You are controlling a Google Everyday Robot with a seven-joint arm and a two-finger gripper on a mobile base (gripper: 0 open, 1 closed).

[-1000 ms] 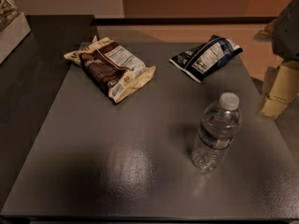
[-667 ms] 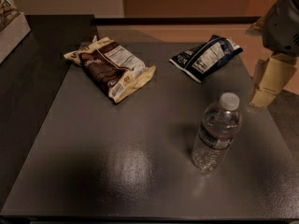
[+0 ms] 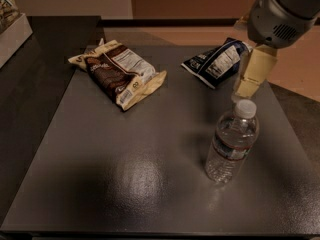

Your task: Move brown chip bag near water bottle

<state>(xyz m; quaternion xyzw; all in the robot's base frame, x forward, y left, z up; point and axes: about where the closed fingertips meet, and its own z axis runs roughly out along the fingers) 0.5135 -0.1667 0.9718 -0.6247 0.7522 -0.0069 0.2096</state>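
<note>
The brown chip bag (image 3: 120, 74) lies flat at the back left of the dark grey table (image 3: 125, 174), its white nutrition label facing up. The water bottle (image 3: 231, 143) stands upright at the right of the table, clear with a white cap. My gripper (image 3: 248, 84) hangs from the grey arm housing (image 3: 282, 11) at the upper right. It is just above and behind the bottle's cap and far to the right of the brown bag. It holds nothing that I can see.
A smaller dark blue bag (image 3: 216, 61) lies at the back right, just left of my gripper. A white box (image 3: 12, 26) stands on the dark counter at the far left. The floor beyond the table is tan.
My arm has moved left and inward from the right edge, and the gripper now sits over the table close to the bottle's cap. The bags and bottle have not moved.
</note>
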